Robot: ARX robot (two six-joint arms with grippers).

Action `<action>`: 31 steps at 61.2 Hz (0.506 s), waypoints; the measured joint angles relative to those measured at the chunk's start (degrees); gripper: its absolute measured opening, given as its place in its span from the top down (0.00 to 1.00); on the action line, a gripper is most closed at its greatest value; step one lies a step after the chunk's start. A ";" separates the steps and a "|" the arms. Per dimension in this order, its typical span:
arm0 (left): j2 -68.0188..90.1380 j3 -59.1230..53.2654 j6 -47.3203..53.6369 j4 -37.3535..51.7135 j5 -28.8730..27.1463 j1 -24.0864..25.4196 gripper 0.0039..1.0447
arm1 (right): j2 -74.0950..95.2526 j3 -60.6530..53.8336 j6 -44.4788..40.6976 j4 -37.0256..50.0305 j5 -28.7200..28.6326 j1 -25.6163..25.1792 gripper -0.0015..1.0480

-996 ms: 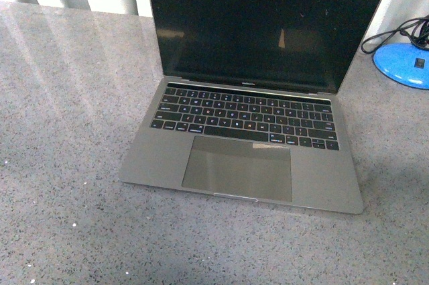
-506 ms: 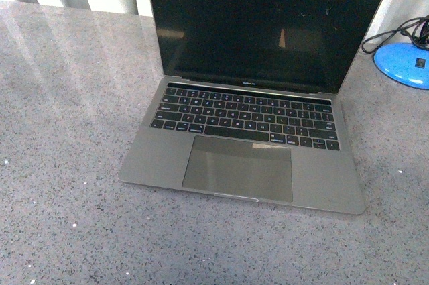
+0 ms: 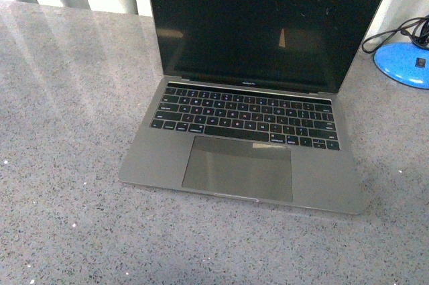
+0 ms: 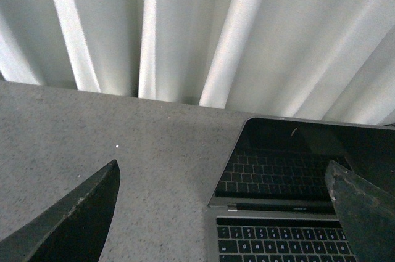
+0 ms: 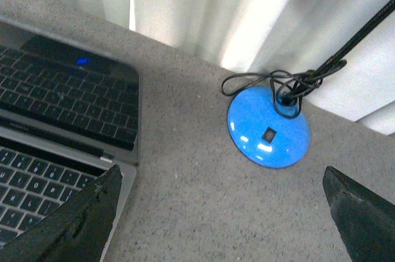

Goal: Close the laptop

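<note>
The laptop [image 3: 244, 131] stands open on the grey speckled table, grey metal with a black keyboard, large trackpad and dark screen. It fills the middle of the front view, lid upright toward the back. Neither arm shows in the front view. My left gripper [image 4: 225, 212] is open and empty, held above the table at the laptop's left side; the screen and keyboard corner [image 4: 290, 200] show between its fingers. My right gripper [image 5: 222, 219] is open and empty over bare table beside the laptop's right edge [image 5: 62, 120].
A blue round lamp base [image 3: 403, 64] with a black cable and stem stands at the back right, also in the right wrist view [image 5: 268, 127]. White pleated curtains [image 4: 185, 28] hang behind the table's far edge. The grey table [image 3: 60, 131] extends to the laptop's left.
</note>
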 joint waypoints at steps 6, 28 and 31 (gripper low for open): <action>4.46 3.91 -0.04 -0.07 -0.79 -1.36 0.06 | 2.93 4.09 0.02 -0.24 -0.20 0.00 0.10; 14.84 14.62 -1.20 -0.20 -0.59 -2.71 0.06 | 11.93 14.82 0.09 -1.68 -1.01 1.99 0.35; 16.06 16.09 -1.46 -0.42 0.13 -2.71 0.09 | 12.90 16.26 0.15 -1.95 -1.51 2.45 0.43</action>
